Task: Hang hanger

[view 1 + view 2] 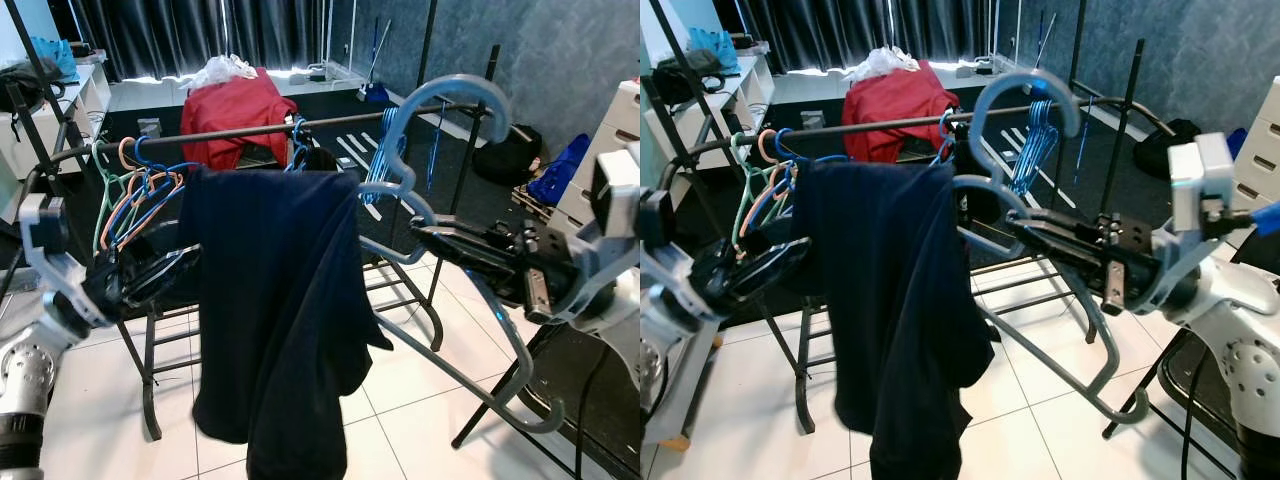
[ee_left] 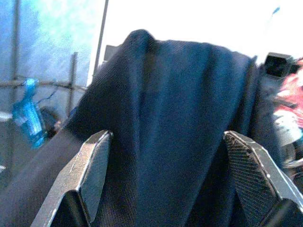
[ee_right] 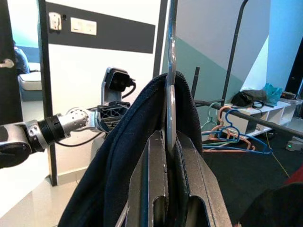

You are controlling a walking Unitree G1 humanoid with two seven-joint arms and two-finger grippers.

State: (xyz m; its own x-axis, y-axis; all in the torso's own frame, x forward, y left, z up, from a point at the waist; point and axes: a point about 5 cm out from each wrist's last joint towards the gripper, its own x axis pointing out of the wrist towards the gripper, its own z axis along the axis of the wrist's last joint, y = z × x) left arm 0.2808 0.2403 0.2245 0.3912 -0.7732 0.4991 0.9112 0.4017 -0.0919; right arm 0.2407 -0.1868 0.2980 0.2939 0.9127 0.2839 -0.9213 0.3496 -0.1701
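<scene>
Your hanger (image 1: 440, 180) is a grey-blue one, held up in front of the rack with its hook (image 1: 465, 95) at about the height of the rail (image 1: 250, 130) but not over it, as far as these pictures show. A dark blue garment (image 1: 275, 320) is draped on the hanger's left shoulder and hangs down long, hiding much of the rack behind it.

Your right gripper (image 1: 430, 237) is clamped tight on the hanger's right shoulder, just beside the neck; the right wrist view shows the thin hanger edge pinched between the two closed fingers. Your left gripper (image 1: 165, 272) sits against the left edge of the garment with its fingers (image 2: 92, 163) spread wide on either side of the cloth, not squeezing it.

So the pick-up and lift look done. What is left, by my reading: bring the hook over the rail, lower it until it catches, then let go with the right gripper and draw the left one clear.

On the rail's left end you already have a bunch of empty hangers (image 1: 135, 195) in green, orange and blue, and another blue bunch (image 1: 385, 150) hangs further along. Behind the rack a red cloth (image 1: 235, 110) lies heaped, and the floor (image 1: 420, 400) beneath is white tile.
</scene>
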